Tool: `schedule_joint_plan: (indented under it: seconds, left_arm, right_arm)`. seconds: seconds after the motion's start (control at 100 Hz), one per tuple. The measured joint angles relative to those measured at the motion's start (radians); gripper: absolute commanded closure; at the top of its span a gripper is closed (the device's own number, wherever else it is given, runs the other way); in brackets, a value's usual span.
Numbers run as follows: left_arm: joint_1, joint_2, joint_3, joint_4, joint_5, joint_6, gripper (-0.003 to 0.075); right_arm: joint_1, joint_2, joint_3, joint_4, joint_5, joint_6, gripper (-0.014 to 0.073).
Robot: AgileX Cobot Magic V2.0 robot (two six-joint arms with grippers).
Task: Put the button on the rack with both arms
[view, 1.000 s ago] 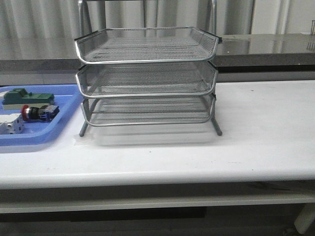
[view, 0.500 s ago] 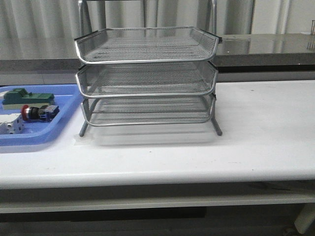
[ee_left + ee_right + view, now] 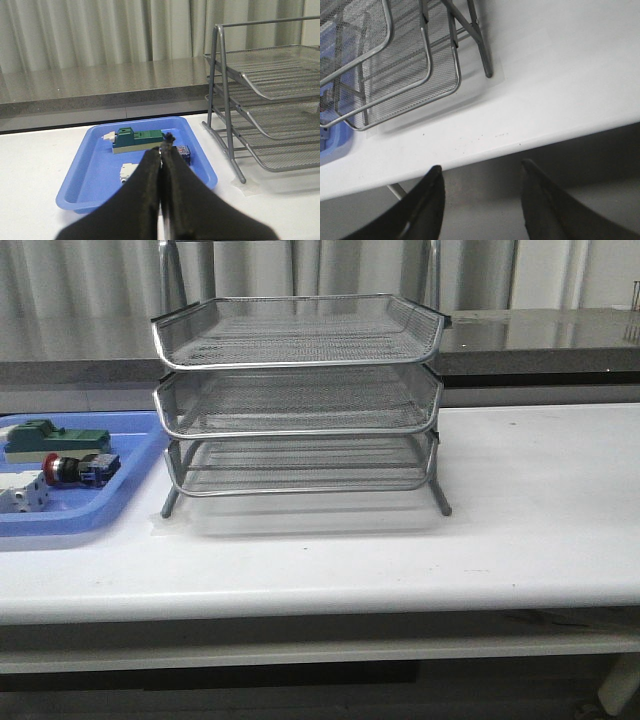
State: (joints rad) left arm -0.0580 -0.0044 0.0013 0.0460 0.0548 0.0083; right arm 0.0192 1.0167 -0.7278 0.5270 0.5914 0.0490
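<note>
The button (image 3: 78, 469), red-headed with a blue rear block, lies on its side in the blue tray (image 3: 130, 455) at the table's left. The silver three-tier wire rack (image 3: 300, 390) stands mid-table with all tiers bare. Neither gripper shows in the front view. In the left wrist view my left gripper (image 3: 162, 149) is shut with nothing in it, held short of the tray; its fingers hide most of the button, whose blue end (image 3: 184, 152) peeks out beside them. My right gripper (image 3: 481, 170) is open and empty, hanging off the table's front edge below the rack (image 3: 427, 55).
A green block (image 3: 55, 438) and a white block (image 3: 22, 495) share the blue tray with the button. A grey counter ledge (image 3: 540, 335) runs behind the table. White tabletop (image 3: 540, 480) stretches to the right of the rack.
</note>
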Motion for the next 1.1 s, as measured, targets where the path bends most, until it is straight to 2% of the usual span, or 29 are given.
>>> schedule_joint_plan:
  seconds: [0.17, 0.46, 0.6, 0.76, 1.1]
  left_arm:
    - [0.0, 0.0, 0.0, 0.0, 0.0, 0.0, 0.0741]
    - [0.0, 0.0, 0.0, 0.0, 0.0, 0.0, 0.0741]
    - [0.0, 0.0, 0.0, 0.0, 0.0, 0.0, 0.0741]
    - [0.0, 0.0, 0.0, 0.0, 0.0, 0.0, 0.0741]
    - [0.0, 0.0, 0.0, 0.0, 0.0, 0.0, 0.0741]
  right_arm:
    - [0.017, 0.097, -0.001, 0.115, -0.056, -0.049, 0.0192]
    - [0.124, 0.304, -0.02, 0.477, -0.206, -0.327, 0.0192]
    - [0.159, 0.407, -0.07, 0.604, -0.231, -0.459, 0.0192]
    - [0.179, 0.516, -0.144, 0.686, -0.231, -0.548, 0.0192]
    - [0.185, 0.656, -0.253, 0.723, -0.223, -0.583, 0.0192]
